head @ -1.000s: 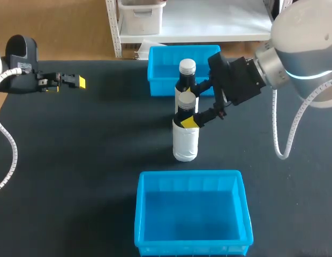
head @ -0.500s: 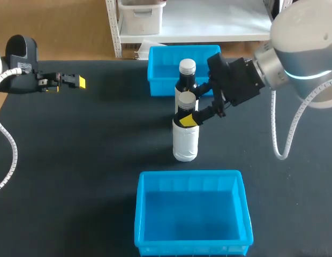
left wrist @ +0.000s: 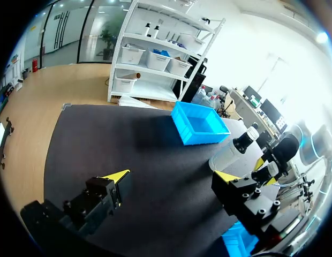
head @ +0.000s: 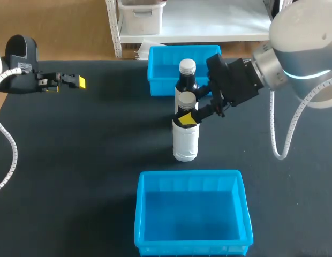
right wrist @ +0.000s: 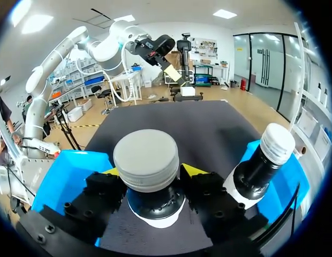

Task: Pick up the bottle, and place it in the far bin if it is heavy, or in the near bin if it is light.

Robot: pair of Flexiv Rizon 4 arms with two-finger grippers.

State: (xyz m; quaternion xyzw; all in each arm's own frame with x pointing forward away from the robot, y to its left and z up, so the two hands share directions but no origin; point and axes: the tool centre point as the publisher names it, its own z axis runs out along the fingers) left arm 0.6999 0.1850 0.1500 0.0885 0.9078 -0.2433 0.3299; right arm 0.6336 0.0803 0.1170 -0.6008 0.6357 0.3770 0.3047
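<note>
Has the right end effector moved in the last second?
Yes. The right end effector has edged left in the head view, further across the neck of the white-bodied bottle, which stands unmoved.

The near bottle (head: 186,140) is hiding the base of the far bottle (head: 187,80) from us. Our left arm (head: 19,53) and right arm (head: 302,45) are running off the edges.

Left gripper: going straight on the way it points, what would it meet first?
Probably the far bin: its side wall lies straight ahead of the left gripper. Height is unclear, so it might pass above the rim instead.
</note>
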